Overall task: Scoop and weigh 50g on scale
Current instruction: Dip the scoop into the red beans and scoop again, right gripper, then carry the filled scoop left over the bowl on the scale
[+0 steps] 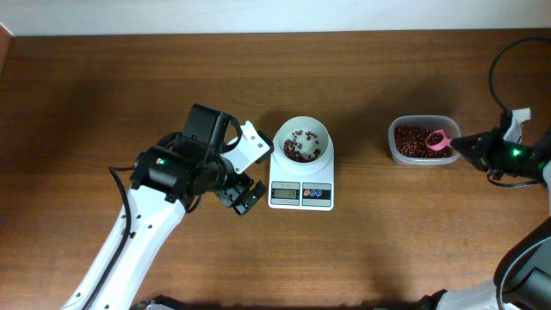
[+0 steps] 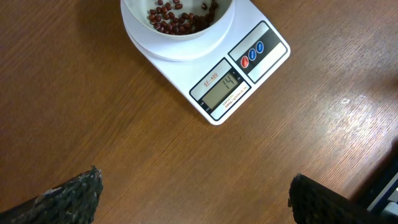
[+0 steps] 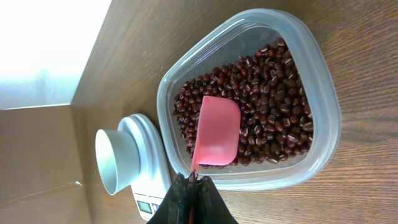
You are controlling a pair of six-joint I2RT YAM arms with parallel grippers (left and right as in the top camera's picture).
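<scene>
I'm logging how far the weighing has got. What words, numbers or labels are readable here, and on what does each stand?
"14": on the grey display of the scale.
"SF-400": printed just above that display.
Small red print under the display: too small to read.
Marks on the red and blue buttons: too small to read.

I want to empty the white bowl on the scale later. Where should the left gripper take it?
Probably by the rim nearest the left gripper, from above, one finger inside, one outside. The bowl stands upright, round, likely too wide to span, and the beans lie low.
</scene>
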